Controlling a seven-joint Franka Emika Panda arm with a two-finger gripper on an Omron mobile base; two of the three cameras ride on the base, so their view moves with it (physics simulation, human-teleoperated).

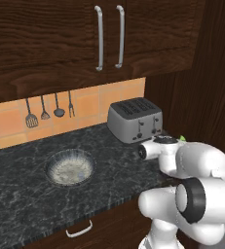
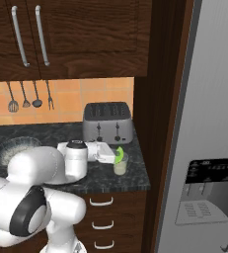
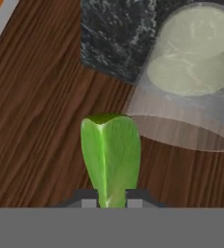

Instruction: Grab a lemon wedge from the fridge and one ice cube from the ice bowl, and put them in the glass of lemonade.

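Fingertips of the gripper (image 3: 112, 199) are closed on the lemon wedge (image 3: 111, 157), whose lower end is hidden between them. It hangs just beside the rim of the glass of lemonade (image 3: 191, 82). From the left, the arm hides the glass; the ice bowl (image 1: 70, 167) sits well apart, left of the toaster (image 1: 135, 119).
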